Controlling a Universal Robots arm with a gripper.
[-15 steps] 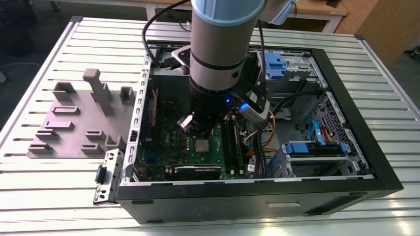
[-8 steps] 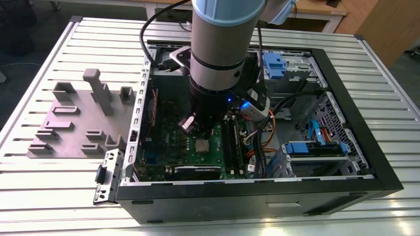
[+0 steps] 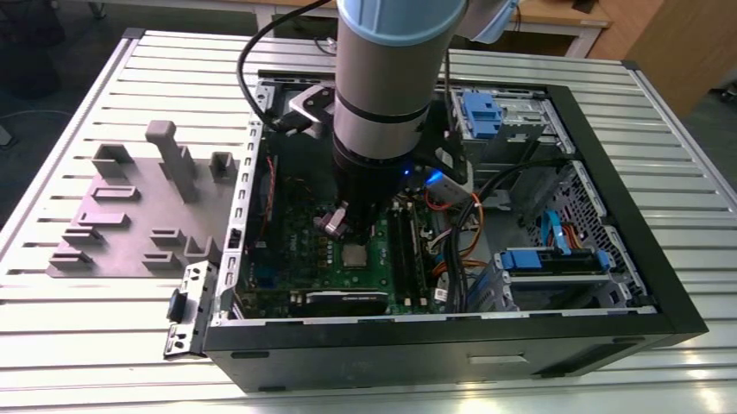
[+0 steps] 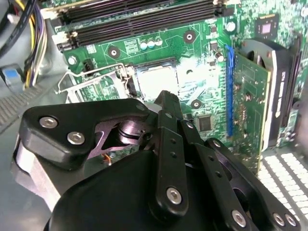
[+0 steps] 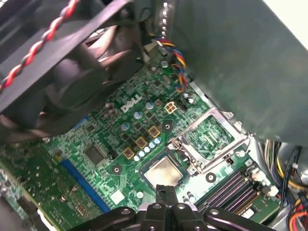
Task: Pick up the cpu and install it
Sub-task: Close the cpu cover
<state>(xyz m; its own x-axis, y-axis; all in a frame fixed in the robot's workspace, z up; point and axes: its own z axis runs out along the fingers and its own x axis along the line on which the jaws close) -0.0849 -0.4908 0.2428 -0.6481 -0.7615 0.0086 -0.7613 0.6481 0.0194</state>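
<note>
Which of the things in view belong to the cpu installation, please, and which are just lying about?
In the job: cpu, lying on the motherboard; socket frame, swung open; gripper, nearest the cpu.

Just lying about: gray fixture block on the table beside the case; blue drive brackets; memory slots.

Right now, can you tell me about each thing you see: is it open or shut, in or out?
Small flat square silver cpu: lying flat on the green circuit board, uncovered.
Silver rectangular metal socket frame: flipped open beside the cpu.
Big black computer case: lying on its side, side panel off, insides showing.
Black end effector: inside the case, right over the cpu.
</note>
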